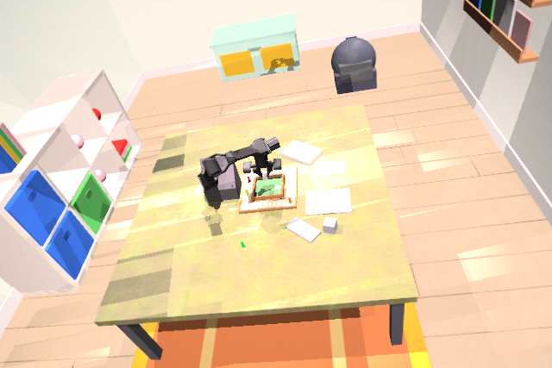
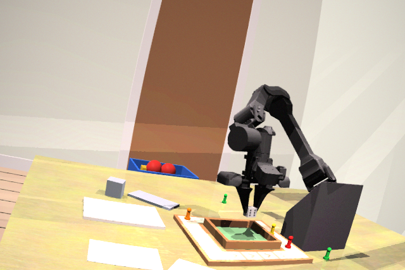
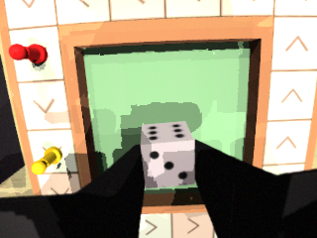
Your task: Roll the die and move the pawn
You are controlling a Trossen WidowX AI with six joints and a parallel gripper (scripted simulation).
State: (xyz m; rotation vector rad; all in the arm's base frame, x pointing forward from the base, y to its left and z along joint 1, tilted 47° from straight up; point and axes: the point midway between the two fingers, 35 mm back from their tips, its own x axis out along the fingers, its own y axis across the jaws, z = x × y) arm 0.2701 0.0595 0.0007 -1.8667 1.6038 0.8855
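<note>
The gripper [image 1: 265, 176] [image 2: 250, 212] [image 3: 165, 150] is pinching the die [image 2: 251, 212] [image 3: 167, 155] above the tray [image 1: 254, 189] [image 2: 252, 244] [image 3: 168, 30], so the rolling step seems in hand, with the drop not yet made. The next move likely calls for centring over the green floor, then spreading the fingers cleanly; too near a wall, the die could catch the rim. In the wrist view, the red pawn [image 1: 248, 179] [image 2: 288, 241] [image 3: 30, 54] stands at ten o'clock from the die, the yellow pawn [image 1: 247, 192] [image 2: 273, 228] [image 3: 47, 160] at nine. The orange pawn [image 1: 290, 199] [image 2: 188, 214] waits at four o'clock from the tray's middle in the top view, outside the wrist view. Dark fingers hide the board's near corners, and the top view scarcely shows the die.
</note>
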